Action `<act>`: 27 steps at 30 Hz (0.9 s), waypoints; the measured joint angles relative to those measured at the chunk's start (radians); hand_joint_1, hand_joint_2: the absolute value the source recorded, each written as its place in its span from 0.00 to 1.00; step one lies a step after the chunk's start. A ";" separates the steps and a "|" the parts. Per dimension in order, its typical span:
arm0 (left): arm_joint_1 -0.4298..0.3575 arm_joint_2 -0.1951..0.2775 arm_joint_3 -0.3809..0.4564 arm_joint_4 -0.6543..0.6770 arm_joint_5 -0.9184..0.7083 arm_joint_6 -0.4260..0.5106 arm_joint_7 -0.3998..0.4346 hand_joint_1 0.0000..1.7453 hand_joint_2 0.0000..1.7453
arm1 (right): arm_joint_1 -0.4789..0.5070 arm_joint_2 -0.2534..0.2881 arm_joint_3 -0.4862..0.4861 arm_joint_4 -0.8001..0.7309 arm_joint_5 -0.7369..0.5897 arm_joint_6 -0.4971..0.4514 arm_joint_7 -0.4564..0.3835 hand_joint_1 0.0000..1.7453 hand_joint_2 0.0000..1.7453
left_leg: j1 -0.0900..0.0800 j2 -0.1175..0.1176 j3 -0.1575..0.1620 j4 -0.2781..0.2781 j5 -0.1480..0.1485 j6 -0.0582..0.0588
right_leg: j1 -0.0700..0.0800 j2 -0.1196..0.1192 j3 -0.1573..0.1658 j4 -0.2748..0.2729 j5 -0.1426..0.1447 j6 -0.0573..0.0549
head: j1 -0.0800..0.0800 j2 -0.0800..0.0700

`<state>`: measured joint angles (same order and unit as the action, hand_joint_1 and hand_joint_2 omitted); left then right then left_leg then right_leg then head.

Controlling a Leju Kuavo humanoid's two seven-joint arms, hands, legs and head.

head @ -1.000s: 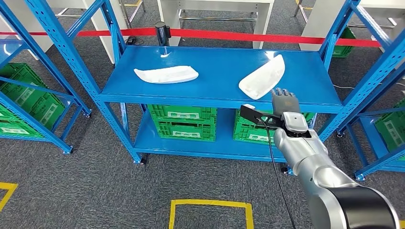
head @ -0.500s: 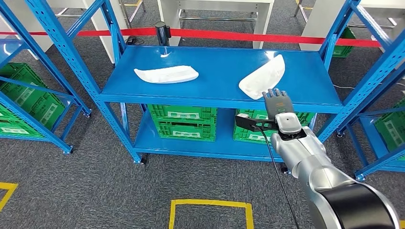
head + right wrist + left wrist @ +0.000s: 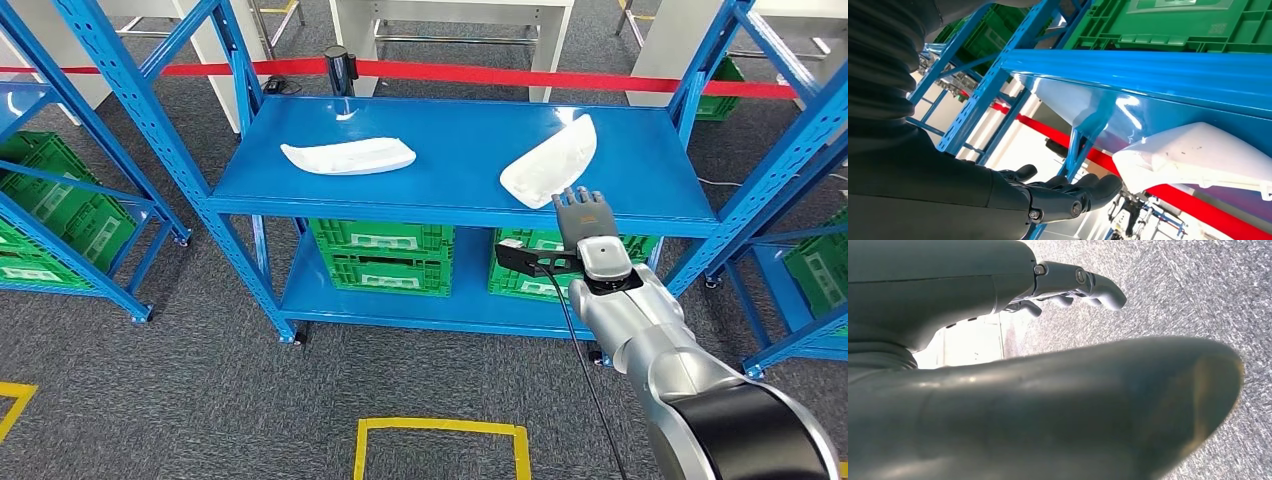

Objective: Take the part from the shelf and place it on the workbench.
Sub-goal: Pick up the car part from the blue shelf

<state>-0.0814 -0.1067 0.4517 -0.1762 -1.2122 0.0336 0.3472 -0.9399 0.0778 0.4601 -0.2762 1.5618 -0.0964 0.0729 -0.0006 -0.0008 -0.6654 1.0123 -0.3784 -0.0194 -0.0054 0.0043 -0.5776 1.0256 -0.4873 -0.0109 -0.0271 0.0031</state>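
Two white parts lie on the shelf (image 3: 450,190); the right hand (image 3: 583,213), fingers apart and empty, could nudge the nearer part (image 3: 551,160) off its edge.

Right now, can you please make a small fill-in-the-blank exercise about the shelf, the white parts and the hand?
1. The top shelf holds ___ white parts.
2. The right hand is raised at the shelf's front edge, holding ___.
3. The crates under the top shelf are ___ in colour.
4. The part nearest the right hand is the ___ one.

Missing words: two; nothing; green; right
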 joint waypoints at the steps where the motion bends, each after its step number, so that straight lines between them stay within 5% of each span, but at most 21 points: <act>1: 0.000 0.000 0.000 0.000 0.000 0.000 -0.001 0.00 0.00 | 0.000 0.000 0.000 0.000 0.000 0.001 0.001 0.00 1.00 | 0.000 0.000 0.000 0.001 -0.001 0.001 | 0.000 0.000 0.000 0.000 0.000 0.001 | 0.000 0.000; 8: -0.001 0.004 0.000 0.000 -0.001 0.000 -0.002 0.00 0.00 | 0.000 0.000 0.002 0.001 0.002 0.011 0.004 0.00 1.00 | -0.004 0.000 -0.004 0.010 -0.007 0.011 | -0.004 0.000 0.001 0.000 -0.001 0.009 | 0.000 0.000; 13: -0.002 0.002 0.000 0.000 -0.004 0.000 -0.003 0.00 0.00 | -0.002 -0.003 0.005 0.001 0.007 0.012 0.005 0.00 1.00 | -0.001 0.002 0.005 -0.001 -0.010 0.030 | -0.006 0.000 0.004 0.006 -0.015 0.026 | 0.001 0.000; 17: -0.006 0.000 0.000 0.000 -0.008 0.000 -0.004 0.00 0.00 | -0.002 -0.010 0.007 0.002 0.008 0.013 0.006 0.00 1.00 | 0.005 0.005 0.012 -0.011 -0.008 0.041 | -0.007 0.000 -0.096 0.218 -0.128 0.036 | 0.002 0.000; 19: -0.006 0.000 0.000 0.000 -0.008 -0.002 -0.004 0.00 0.00 | 0.003 -0.014 0.009 0.004 0.008 0.013 0.007 0.00 1.00 | 0.005 0.004 0.011 -0.008 -0.010 0.040 | -0.009 0.000 -0.127 0.273 -0.136 0.038 | 0.002 0.000; 23: -0.006 -0.003 0.000 0.000 -0.008 -0.003 -0.004 0.00 0.00 | 0.002 -0.015 0.013 0.005 0.009 0.013 0.008 0.00 1.00 | 0.005 0.003 0.008 0.012 -0.021 0.023 | -0.010 -0.002 -0.018 0.052 -0.025 0.031 | 0.002 0.000; 27: -0.006 -0.003 0.000 0.000 -0.008 0.000 -0.004 0.00 0.00 | 0.000 -0.015 0.016 0.005 0.009 0.014 0.008 0.00 1.00 | 0.005 0.003 0.007 0.016 -0.023 -0.003 | -0.004 -0.001 0.002 0.011 -0.011 0.003 | 0.001 0.000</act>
<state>-0.0871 -0.1099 0.4517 -0.1761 -1.2201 0.0336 0.3437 -0.9396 0.0629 0.4757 -0.2708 1.5710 -0.0826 0.0809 0.0048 0.0026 -0.6584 1.0280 -0.4015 -0.0224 -0.0094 0.0037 -0.5761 1.0362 -0.4984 -0.0079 -0.0259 0.0031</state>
